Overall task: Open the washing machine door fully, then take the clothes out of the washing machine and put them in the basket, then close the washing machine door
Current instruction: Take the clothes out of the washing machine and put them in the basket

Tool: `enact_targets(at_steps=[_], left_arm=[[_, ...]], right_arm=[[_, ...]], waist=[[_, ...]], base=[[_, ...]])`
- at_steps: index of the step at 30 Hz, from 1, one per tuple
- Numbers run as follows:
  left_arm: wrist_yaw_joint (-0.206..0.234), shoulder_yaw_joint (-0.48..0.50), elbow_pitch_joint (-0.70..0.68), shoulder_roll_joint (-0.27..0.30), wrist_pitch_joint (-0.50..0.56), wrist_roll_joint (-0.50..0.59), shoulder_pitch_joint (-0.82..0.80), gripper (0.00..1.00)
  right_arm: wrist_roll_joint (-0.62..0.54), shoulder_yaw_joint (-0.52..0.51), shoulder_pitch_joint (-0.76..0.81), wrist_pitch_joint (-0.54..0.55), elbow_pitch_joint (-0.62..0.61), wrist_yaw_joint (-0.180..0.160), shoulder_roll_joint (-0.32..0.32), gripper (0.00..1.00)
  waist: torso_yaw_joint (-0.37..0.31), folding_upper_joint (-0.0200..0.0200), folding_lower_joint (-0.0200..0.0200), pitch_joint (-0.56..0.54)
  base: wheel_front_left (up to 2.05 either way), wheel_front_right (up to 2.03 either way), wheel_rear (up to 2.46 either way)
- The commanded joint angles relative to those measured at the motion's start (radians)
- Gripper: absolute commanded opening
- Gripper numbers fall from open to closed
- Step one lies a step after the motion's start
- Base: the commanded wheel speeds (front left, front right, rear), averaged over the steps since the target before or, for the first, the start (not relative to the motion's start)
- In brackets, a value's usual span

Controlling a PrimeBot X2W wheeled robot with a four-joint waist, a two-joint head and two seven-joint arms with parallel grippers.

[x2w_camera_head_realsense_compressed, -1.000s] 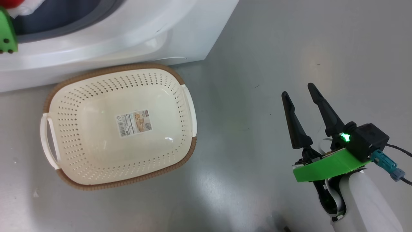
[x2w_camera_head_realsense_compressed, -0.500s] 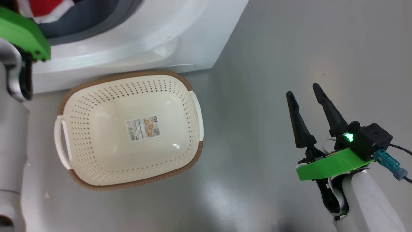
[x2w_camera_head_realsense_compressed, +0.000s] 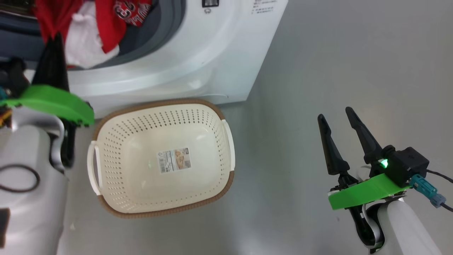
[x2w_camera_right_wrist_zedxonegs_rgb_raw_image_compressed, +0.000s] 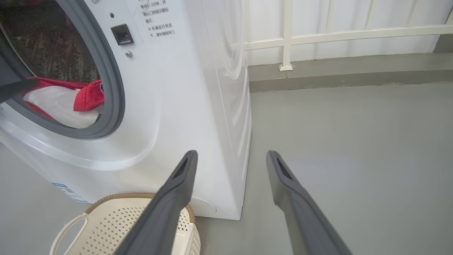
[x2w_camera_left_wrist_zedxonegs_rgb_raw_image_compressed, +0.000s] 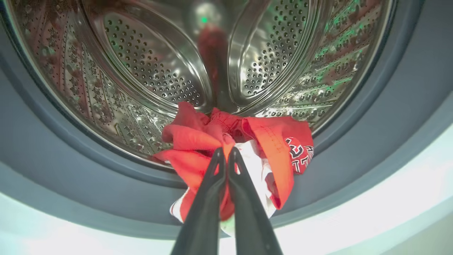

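Head view, clothes (x2w_camera_head_realsense_compressed: 106, 24) cut off, washing machine (x2w_camera_head_realsense_compressed: 198, 53) cropped

The left gripper (x2w_camera_left_wrist_zedxonegs_rgb_raw_image_compressed: 226, 154) pinches its two dark fingers together on the clothes (x2w_camera_left_wrist_zedxonegs_rgb_raw_image_compressed: 193, 138). The right gripper (x2w_camera_head_realsense_compressed: 334, 113) holds its fingers spread wide and empty, with a green wrist collar (x2w_camera_head_realsense_compressed: 364, 191) and a pale forearm (x2w_camera_head_realsense_compressed: 407, 226) just behind the claw.

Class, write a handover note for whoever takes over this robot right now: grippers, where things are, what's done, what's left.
Left gripper: shut on clothes at the drum mouth, draped over the grey ring.
Right gripper: open, empty, above the floor right of the basket.
Basket: empty, on the floor before the washer.
Done: door open, clothes gripped.
Left: pull clothes out, drop in basket, close door.
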Motion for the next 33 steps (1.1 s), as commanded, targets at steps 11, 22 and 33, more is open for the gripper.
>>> enact_targets(at_steps=[11, 22, 33], left_arm=[[0.010, 0.032, -0.229, -0.006, -0.020, -0.004, 0.241, 0.00], [0.039, 0.014, -0.438, -0.030, -0.020, 0.004, 0.418, 0.00], [0.083, 0.000, -0.659, -0.018, 0.021, 0.015, 0.571, 0.00]], right_arm=[[-0.019, 0.008, 0.071, -0.006, -0.010, 0.005, -0.003, 1.00], [-0.034, -0.007, 0.100, -0.006, -0.015, 0.005, -0.003, 1.00], [-0.037, -0.017, 0.114, -0.006, -0.021, 0.005, -0.003, 1.00]], waist=[[0.028, 0.0000, 0.0000, -0.152], [0.037, 0.0000, 0.0000, -0.211], [0.044, 0.0000, 0.0000, -0.253]], base=[[0.00, 0.00, 0.00], [0.00, 0.00, 0.00], [0.00, 0.00, 0.00]])
